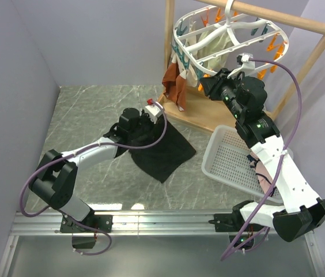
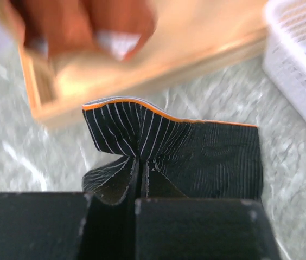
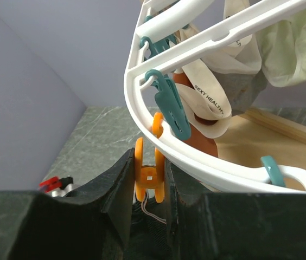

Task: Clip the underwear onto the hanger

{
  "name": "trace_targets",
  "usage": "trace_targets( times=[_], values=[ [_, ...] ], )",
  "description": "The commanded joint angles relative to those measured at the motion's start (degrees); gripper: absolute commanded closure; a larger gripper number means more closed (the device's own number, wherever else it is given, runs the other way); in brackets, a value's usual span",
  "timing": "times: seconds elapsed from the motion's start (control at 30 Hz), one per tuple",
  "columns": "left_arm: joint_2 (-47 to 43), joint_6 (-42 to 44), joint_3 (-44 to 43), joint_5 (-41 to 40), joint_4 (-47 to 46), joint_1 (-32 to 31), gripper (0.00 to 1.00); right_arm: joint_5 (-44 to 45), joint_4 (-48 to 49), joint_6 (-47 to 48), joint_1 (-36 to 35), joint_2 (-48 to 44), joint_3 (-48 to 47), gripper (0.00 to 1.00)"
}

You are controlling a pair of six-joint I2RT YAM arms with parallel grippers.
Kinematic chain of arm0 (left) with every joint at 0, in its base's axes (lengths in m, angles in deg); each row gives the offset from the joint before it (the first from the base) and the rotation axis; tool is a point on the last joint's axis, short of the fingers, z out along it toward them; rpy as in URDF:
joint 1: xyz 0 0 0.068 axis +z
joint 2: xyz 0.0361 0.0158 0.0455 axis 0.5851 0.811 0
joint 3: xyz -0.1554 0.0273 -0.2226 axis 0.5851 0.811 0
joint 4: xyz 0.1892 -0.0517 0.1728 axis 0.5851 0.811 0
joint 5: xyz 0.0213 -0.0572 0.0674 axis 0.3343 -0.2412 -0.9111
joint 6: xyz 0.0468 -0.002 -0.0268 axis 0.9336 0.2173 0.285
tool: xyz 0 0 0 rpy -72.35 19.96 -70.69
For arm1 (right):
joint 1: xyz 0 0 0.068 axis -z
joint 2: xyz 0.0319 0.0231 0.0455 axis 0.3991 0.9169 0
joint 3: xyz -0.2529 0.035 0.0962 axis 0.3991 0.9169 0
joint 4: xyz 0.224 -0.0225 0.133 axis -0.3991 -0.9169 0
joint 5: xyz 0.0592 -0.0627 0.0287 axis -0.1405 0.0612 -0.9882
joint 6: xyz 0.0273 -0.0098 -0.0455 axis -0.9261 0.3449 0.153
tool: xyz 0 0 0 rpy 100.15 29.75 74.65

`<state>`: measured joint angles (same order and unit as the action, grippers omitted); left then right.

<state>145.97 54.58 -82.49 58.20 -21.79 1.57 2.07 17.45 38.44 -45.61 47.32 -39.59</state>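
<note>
From above, saw black pinstriped fabric underwear [image 1: 165, 153] held over grey marble table [image 1: 87, 109], near-left of white plastic oval hanger [image 1: 231, 34]. Left wrist: found left gripper [image 2: 136, 184] clamped on a thin fold; could slip during lift. Right wrist: found right gripper [image 3: 148, 187] squeezing orange plastic clip [image 3: 140, 162]; might twist out.

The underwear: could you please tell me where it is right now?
The underwear hangs over mid-table in the top view, just left of the white basket, its far edge pinched in the left gripper.
</note>
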Motion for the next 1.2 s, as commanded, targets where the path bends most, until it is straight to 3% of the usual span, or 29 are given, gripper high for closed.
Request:
trace_targets(
  times=[0.0, 0.27, 0.7, 1.17],
  values=[
    [-2.55, 7.07, 1.17, 7.12, -13.56, -0.92, 1.0, -2.87, 1.7, -1.02, 0.03, -1.27, 1.24, 1.0],
    [-4.75, 10.42, 0.12, 13.36, -20.53, -2.5, 1.0, -4.19, 1.96, -2.25, 0.03, -1.36, 1.77, 1.0],
    [-1.94, 1.64, -13.67, 15.92, -16.76, -4.43, 1.0, -6.91, 3.8, -4.45, -0.06, -1.54, 2.29, 1.0],
    [1.84, 0.32, -18.86, 15.13, -14.64, -6.19, 1.0, -7.79, 6.27, -6.38, 0.03, -1.98, 3.35, 1.0]
  ],
)
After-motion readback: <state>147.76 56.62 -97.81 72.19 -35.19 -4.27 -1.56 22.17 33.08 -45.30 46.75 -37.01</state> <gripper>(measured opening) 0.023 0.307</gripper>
